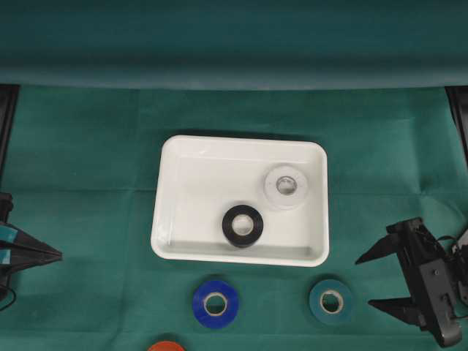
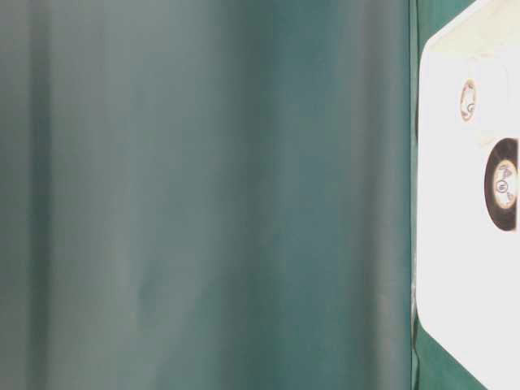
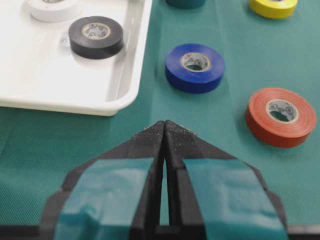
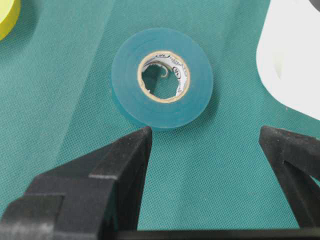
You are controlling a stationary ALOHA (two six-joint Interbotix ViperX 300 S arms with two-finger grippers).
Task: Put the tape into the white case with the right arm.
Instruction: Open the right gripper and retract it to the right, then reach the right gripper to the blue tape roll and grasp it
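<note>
The white case (image 1: 170, 241) already has a black roll (image 1: 243, 224) and a white roll (image 1: 285, 187) inside. The green roll (image 1: 330, 300) waits just outside it. The right gripper (image 1: 376, 281) beside it is empty, jaws apart. The left gripper (image 3: 164, 131) has its jaws together.

White case (image 3: 131, 75): holds black roll (image 3: 95, 36), white roll (image 3: 53, 9). Cloth (image 3: 75, 145): blue roll (image 3: 195, 67), orange roll (image 3: 280, 116), yellow roll (image 3: 273, 7). Left gripper (image 3: 164, 131): fingertips together.
</note>
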